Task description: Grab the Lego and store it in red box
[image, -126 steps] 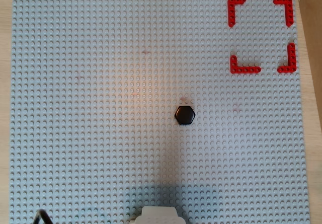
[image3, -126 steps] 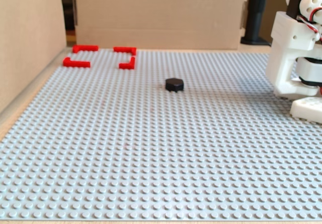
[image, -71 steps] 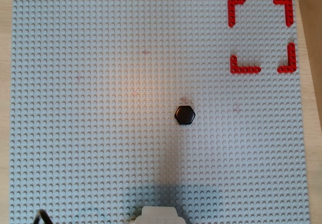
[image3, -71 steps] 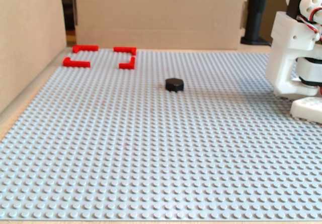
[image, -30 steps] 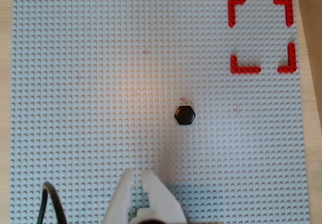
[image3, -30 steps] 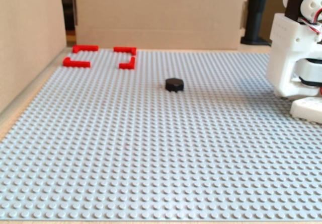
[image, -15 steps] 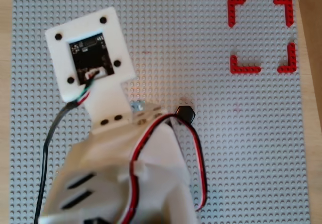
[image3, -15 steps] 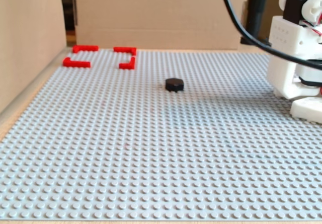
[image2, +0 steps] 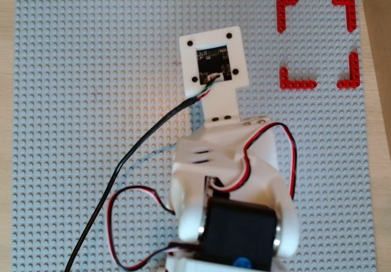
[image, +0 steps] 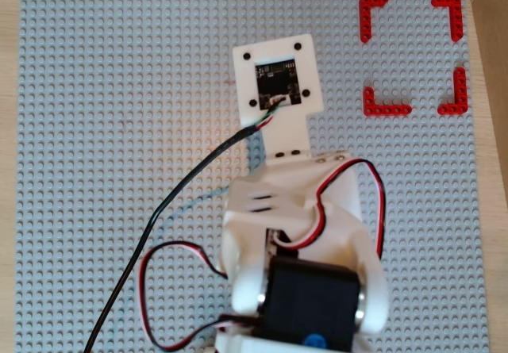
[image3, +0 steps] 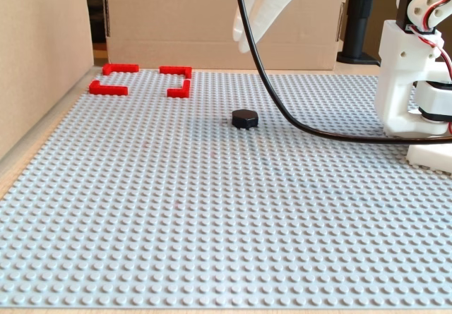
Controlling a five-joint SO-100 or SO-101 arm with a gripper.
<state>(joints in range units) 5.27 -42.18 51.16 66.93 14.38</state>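
Observation:
In the fixed view the Lego (image3: pixel 245 118), a small glossy black hexagonal piece, lies plain face up on the grey studded baseplate (image3: pixel 212 208). My white gripper (image3: pixel 245 44) hangs in the air just above it, tips pointing down, holding nothing. The tips look like one mass, and I cannot tell if the jaws are open. The red box (image3: pixel 140 78), four red corner brackets, is at the far left, apart from the piece. In both overhead views the box (image: pixel 413 55) (image2: pixel 317 43) is at the top right. The wrist camera plate (image: pixel 276 77) (image2: pixel 212 59) hides the Lego and the fingertips.
A black cable (image3: pixel 296 120) sags from the wrist onto the baseplate right of the Lego. The arm's base (image3: pixel 420 81) stands at the right. Cardboard walls (image3: pixel 42 46) close the left and back sides. Red and black wires (image: pixel 171 282) loop beside the arm.

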